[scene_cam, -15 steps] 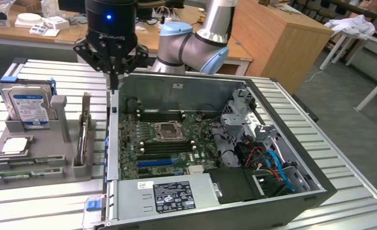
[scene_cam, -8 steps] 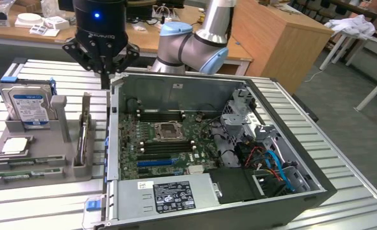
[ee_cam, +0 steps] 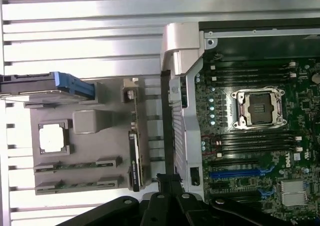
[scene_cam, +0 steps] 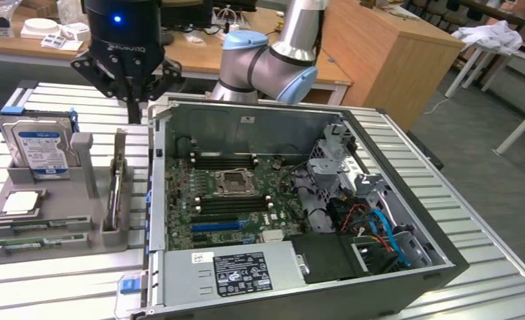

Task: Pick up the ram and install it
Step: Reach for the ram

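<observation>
Two ram sticks [scene_cam: 33, 230] stood on edge in the tray [scene_cam: 111, 243], below and beside the fully closed, empty tool [scene_cam: 136, 110]. Judged: a good grip needs the jaws squared across a stick's long edges.

The holder [scene_cam: 83, 160] lies at the exterior view's left of the case [scene_cam: 244, 127].

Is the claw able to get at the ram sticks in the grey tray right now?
Probably yes: the ram sticks lie uncovered in the grey tray, and the shut claw hovers nearby with nothing between.
</observation>
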Controlling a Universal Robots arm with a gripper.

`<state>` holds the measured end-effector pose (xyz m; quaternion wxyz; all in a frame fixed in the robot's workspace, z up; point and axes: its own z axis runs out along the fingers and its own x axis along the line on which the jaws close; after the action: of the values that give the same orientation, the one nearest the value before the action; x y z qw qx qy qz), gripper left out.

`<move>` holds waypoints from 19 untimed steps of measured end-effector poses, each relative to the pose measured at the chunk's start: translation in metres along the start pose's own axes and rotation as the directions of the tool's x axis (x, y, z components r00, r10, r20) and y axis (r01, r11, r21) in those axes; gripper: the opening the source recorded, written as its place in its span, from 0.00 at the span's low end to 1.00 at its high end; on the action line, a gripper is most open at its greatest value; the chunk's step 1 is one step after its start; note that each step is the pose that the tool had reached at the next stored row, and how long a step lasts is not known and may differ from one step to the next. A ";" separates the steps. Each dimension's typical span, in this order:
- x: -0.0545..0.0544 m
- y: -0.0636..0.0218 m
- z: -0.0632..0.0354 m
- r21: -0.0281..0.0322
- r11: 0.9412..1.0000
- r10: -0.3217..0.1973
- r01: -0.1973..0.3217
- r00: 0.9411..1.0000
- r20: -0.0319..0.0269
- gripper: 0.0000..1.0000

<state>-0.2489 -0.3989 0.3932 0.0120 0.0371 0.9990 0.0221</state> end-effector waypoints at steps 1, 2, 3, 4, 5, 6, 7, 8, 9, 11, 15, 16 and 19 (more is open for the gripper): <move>0.002 -0.0002 -0.0001 0.000 1.000 0.000 0.000 1.000 0.000 0.11; 0.005 -0.0003 -0.0001 0.000 1.000 0.000 0.000 1.000 0.000 0.11; 0.007 -0.0005 -0.0002 0.000 1.000 0.000 0.000 1.000 0.000 0.11; 0.010 -0.0007 -0.0002 0.000 1.000 0.000 0.000 1.000 0.000 0.11; 0.012 -0.0009 -0.0003 0.000 1.000 0.000 0.000 1.000 0.000 0.11; 0.014 -0.0010 -0.0003 0.000 1.000 0.000 0.000 1.000 0.000 0.11; 0.017 -0.0012 -0.0004 0.000 1.000 0.000 0.000 1.000 0.000 0.11; 0.019 -0.0014 -0.0004 0.000 1.000 0.000 0.000 1.000 0.000 0.11; 0.020 -0.0015 -0.0005 0.000 1.000 0.000 0.000 1.000 0.000 0.11; 0.024 -0.0017 -0.0006 0.000 1.000 0.000 0.000 1.000 -0.001 0.11; 0.032 -0.0023 -0.0008 0.000 1.000 0.000 0.000 1.000 -0.001 0.11; 0.034 -0.0025 -0.0009 0.000 1.000 0.000 0.000 1.000 -0.001 0.11; 0.041 -0.0030 -0.0010 0.000 1.000 0.000 0.000 1.000 -0.001 0.11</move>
<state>-0.2899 -0.3989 0.3932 0.0116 0.0371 0.9990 0.0220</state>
